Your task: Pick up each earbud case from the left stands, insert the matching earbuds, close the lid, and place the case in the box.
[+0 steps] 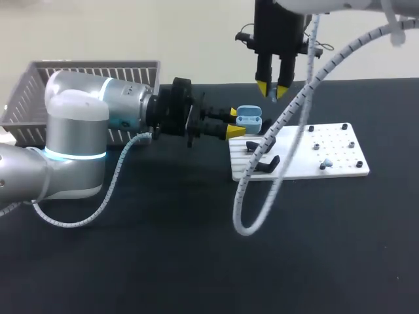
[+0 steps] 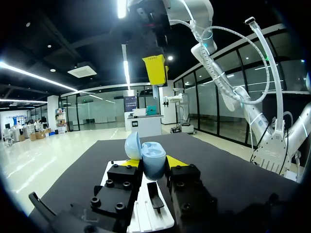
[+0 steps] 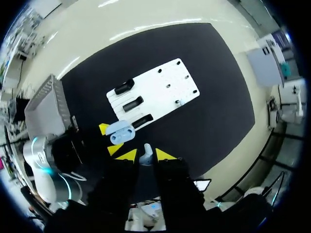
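"Right gripper [image 1: 274, 91] pinched a small pale-blue earbud [image 3: 146, 156], pointing straight down well above the open light-blue plastic earbud case [image 1: 249, 119], off to its side."

"And the left gripper [image 1: 233, 122] clamped that case from both sides, its length running out ahead of the fingers."

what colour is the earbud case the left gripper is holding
Light blue; the earbud case shows best in the left wrist view.
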